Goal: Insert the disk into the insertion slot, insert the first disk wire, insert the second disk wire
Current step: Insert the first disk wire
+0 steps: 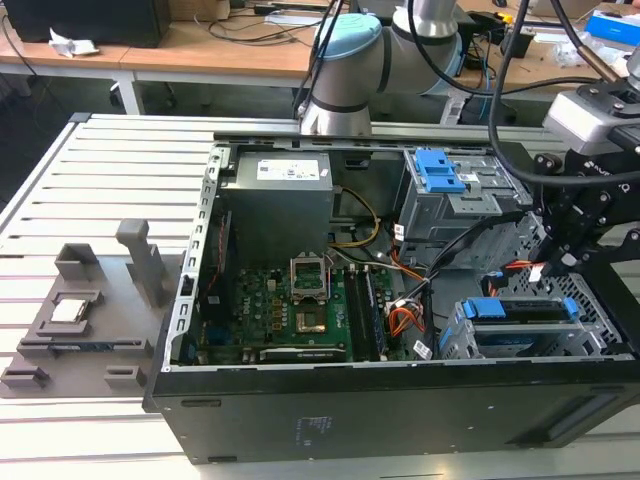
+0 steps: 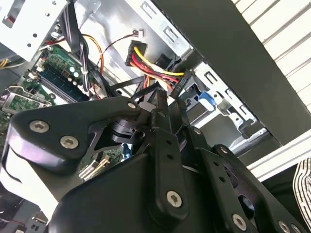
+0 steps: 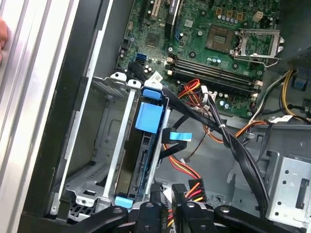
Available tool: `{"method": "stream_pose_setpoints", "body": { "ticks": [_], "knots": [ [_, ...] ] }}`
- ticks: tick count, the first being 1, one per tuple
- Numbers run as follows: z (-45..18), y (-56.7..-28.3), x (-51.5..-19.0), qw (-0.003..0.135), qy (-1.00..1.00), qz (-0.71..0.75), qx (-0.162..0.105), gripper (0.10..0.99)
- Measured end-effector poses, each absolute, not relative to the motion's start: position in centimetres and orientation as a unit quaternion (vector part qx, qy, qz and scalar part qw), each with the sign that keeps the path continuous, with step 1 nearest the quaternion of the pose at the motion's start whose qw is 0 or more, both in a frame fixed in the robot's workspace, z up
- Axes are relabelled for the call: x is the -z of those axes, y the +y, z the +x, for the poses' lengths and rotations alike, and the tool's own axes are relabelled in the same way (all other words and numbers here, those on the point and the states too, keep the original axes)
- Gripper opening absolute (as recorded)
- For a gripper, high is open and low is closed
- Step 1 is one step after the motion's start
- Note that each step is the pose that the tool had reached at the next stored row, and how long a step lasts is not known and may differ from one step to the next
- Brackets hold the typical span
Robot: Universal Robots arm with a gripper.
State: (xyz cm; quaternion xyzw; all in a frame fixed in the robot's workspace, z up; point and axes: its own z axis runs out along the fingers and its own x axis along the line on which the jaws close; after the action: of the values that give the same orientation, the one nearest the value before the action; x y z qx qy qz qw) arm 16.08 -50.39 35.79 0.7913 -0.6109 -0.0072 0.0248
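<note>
Nearest, logged gripper [image 3: 164,208] part open on black plug of one disk wire [image 3: 182,190] with red, yellow and orange leads, held near disk but apart from it. Found disk [image 3: 138,162] seated inside insertion slot [image 3: 95,141]: dark grey body, bright blue carrier along its length. Counted one disk, one low perforated cage, one held wire. Farther off, noted one motherboard [image 3: 214,43].

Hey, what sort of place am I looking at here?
Probably a robotics lab: a robot arm beside an open PC case on a slotted metal table, with cluttered desks behind.
</note>
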Motion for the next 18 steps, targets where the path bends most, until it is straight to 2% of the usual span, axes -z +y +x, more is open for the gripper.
{"method": "stream_pose_setpoints", "body": {
  "ticks": [18],
  "knots": [
    [17.2,-50.2,-35.5,0.033,-0.592,0.805,0.001,0.239]
  ]
}}
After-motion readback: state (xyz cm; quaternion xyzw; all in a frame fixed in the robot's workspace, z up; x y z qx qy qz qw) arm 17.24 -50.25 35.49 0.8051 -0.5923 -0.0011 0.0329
